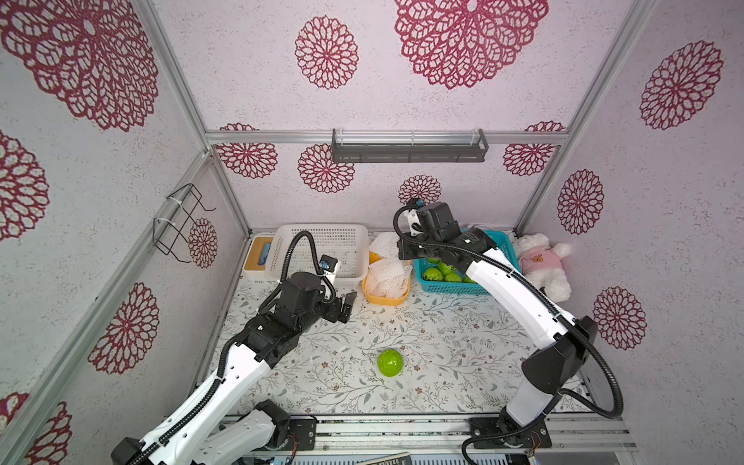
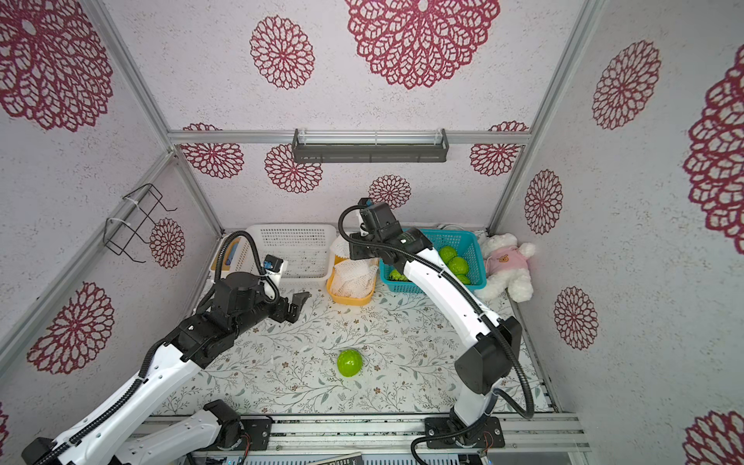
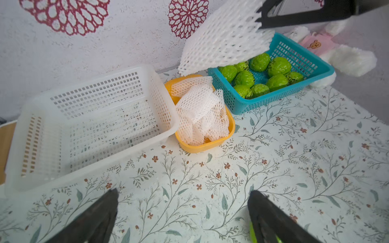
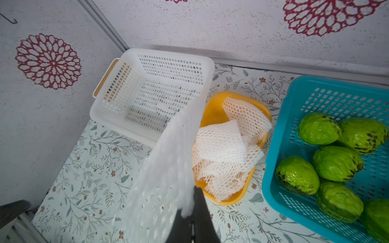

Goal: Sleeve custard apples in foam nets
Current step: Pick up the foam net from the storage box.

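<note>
One bare custard apple (image 1: 390, 362) (image 2: 349, 362) lies loose on the flowered table near the front middle. Several more custard apples (image 3: 244, 79) (image 4: 336, 163) fill the blue basket (image 1: 503, 241) at the back right. White foam nets (image 3: 200, 111) (image 4: 221, 143) are piled in a yellow tray (image 1: 386, 300) beside it. My right gripper (image 4: 190, 208) is shut on the edge of one foam net (image 3: 223, 40) (image 1: 384, 243), which hangs above the tray. My left gripper (image 1: 346, 306) (image 3: 183, 191) hovers open and empty over the table, in front of the white basket.
An empty white perforated basket (image 1: 322, 233) (image 3: 84, 105) stands at the back left, with a small wood-topped box (image 1: 257, 253) beside it. A white teddy bear (image 1: 541, 261) lies at the far right. The cell's walls close in behind and on both sides.
</note>
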Available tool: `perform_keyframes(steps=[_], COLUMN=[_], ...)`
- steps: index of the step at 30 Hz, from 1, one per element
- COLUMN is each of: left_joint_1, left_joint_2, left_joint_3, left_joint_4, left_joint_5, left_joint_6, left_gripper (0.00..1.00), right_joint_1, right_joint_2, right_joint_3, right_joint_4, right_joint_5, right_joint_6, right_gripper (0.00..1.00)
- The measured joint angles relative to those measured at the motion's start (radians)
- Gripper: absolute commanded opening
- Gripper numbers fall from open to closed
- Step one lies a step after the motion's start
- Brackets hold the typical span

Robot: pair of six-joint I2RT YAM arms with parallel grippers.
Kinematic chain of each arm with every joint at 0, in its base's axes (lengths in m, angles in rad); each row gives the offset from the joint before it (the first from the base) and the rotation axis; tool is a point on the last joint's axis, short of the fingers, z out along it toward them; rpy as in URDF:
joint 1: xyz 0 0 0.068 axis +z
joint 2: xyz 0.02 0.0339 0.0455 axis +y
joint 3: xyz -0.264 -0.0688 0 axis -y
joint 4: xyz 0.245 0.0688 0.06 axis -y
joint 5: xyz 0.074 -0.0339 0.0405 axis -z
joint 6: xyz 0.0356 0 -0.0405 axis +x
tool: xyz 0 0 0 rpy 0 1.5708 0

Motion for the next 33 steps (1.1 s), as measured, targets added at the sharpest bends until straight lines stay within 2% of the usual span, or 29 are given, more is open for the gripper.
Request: perform_keyframes(steps=[5, 9, 15, 22, 30, 33], left_joint_1=[-0.080, -0.162, -0.290, -0.330, -0.365, -0.380], left_joint_2=[-0.036, -0.037, 0.021, 0.111, 0.224, 0.235], left_joint_3=[-0.026, -0.058, -0.091, -0.107, -0.097, -0.090], left_joint_4=[0.027, 0.080, 0.189, 0.383, 0.469, 0.476], left_joint_5=[-0.082, -0.171, -0.283, -0.311, -0.300, -0.286], left_joint_6=[0.109, 0.209, 0.360, 0.440, 0.477, 0.477], left_gripper=[0.98, 0.92, 0.81, 0.75, 0.55, 0.42], right_joint_1=[-0.005, -0.005, -0.005, -0.005, -0.005, -0.005], right_joint_2=[-0.018, -0.034, -0.179, -0.324, -0.345, -0.357], right_joint_3=[0.000, -0.008, -0.103, -0.229, -0.295, -0.306], right_joint_4=[-0.076, -0.126, -0.151, -0.150, -0.150, -0.151], right_joint_5=[-0.057, -0.121, -0.214, -0.290, -0.315, -0.316], right_joint_6=[0.002, 0.029, 0.108, 0.171, 0.203, 0.204], right_gripper=[0.00, 0.00, 0.00, 0.00, 0.00, 0.00])
